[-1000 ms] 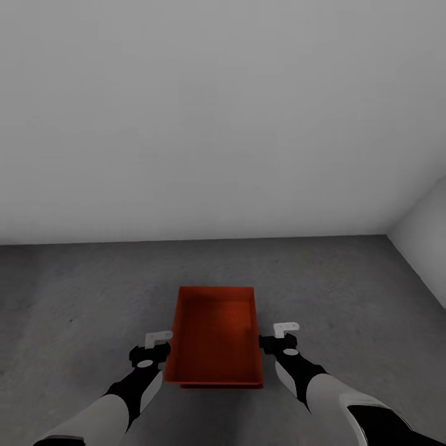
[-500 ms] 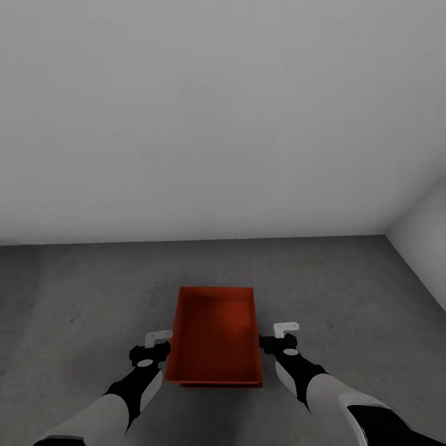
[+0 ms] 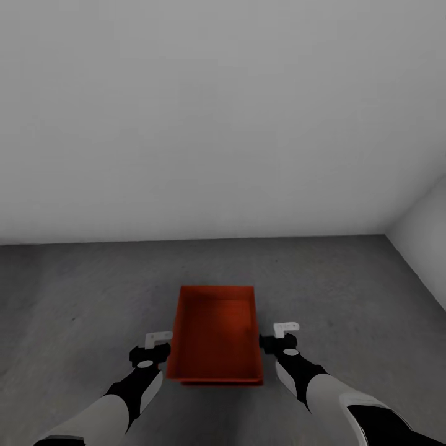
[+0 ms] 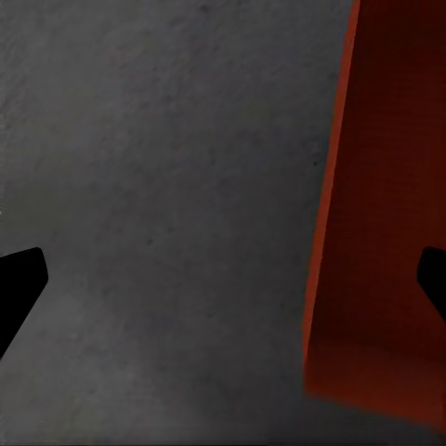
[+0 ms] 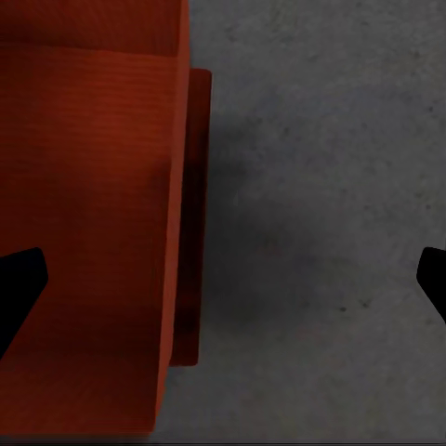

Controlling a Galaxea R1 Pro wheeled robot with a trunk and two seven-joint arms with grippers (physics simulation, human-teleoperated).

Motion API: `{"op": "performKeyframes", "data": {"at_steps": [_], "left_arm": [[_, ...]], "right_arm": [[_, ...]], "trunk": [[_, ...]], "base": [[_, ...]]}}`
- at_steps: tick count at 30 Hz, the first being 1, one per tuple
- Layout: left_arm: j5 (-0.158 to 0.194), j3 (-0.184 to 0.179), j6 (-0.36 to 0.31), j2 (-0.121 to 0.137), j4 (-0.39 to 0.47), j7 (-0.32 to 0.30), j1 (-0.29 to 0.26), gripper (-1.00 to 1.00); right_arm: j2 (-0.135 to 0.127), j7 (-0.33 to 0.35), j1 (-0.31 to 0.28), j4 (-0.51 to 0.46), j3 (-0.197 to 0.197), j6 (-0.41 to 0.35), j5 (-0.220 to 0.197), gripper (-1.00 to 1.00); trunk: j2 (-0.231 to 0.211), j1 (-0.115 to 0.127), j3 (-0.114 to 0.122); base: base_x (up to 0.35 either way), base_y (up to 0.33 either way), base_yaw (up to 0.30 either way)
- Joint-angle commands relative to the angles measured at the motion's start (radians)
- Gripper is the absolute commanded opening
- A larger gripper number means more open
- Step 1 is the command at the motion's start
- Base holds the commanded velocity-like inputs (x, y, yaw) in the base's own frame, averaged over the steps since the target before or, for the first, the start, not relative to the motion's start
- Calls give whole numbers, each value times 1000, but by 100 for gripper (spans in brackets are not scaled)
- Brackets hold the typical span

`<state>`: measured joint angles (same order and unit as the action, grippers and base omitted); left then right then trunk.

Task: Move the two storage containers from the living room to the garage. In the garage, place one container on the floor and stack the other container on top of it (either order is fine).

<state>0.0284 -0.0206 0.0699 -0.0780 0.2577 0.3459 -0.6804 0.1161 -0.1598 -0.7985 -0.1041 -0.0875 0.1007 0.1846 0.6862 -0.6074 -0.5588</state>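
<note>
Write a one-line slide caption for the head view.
Both open tools, left and right, flank stacked orange-red storage containers on the garage's grey floor.

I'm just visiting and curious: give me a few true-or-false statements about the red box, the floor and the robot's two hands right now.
1. The upper container sits between the left hand and right hand. True.
2. The floor is light wood. False: it is dark grey.
3. A lower container peeks out beneath the upper one. True.
4. The right hand is clamped on a box wall. False: both hands are open, beside the stack.
</note>
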Motion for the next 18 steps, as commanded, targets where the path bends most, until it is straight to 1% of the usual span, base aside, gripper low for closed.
{"op": "performKeyframes", "data": {"at_steps": [1,18], "left_arm": [[3,-2,4,0,-1,4,-1,100],[4,-1,2,0,-3,4,-1,100]], "right_arm": [[1,-3,-1,1,-9,3,10,100],[-1,-2,-1,1,-9,3,10,100]], "trunk": [[1,0,-1],[1,0,-1]], "base": [[-185,78,0],[-290,126,0]]}}
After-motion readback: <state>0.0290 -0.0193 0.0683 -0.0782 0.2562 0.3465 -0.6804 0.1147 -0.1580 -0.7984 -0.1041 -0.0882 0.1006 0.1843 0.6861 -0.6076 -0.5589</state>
